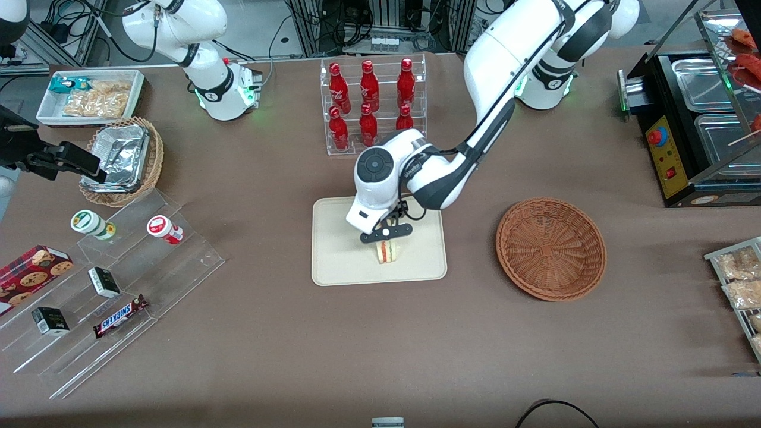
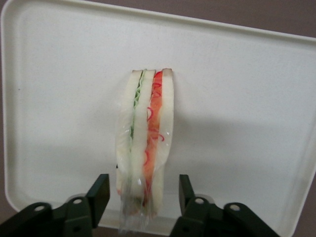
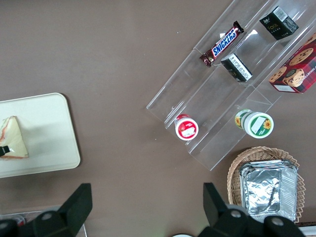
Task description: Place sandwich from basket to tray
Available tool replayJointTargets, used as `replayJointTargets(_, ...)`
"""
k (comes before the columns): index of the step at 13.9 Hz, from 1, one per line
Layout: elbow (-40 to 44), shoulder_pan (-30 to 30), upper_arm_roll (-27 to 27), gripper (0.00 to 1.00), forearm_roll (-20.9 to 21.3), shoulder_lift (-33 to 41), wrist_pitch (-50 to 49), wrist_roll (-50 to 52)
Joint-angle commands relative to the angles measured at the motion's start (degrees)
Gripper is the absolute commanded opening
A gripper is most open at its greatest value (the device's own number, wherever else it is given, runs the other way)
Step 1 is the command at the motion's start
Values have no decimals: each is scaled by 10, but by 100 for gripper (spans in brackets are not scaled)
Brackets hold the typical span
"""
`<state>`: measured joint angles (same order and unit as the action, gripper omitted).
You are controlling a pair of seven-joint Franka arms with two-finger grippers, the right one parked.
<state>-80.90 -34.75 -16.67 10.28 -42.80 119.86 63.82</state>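
the pincer [image 1: 387, 238] hangs low over the tray [image 1: 339, 261], its two fingers [image 2: 98, 193] spread apart with a gap on each side of the sandwich [image 2: 145, 143], gripping nothing. the one sandwich stands on its edge on the tray, between the fingers, red and green filling layers showing along its cut edge. the one reddish-brown basket [image 1: 551, 248] sits on the bench [image 1: 267, 333] beside the tray, toward the working arm's end, holding nothing. farther from the front camera than the tray, six red bottles [image 1: 368, 101] stand in a clear rack.
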Motion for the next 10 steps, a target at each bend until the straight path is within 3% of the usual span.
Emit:
replayJointTargets(1,-1,-4,9,100,11,49,-60,-7)
replayJointTargets(3,-1,28,9,100,2,70,-96,-70)
replayJointTargets(10,-28,113,9,100,-14,140,-170,-91)
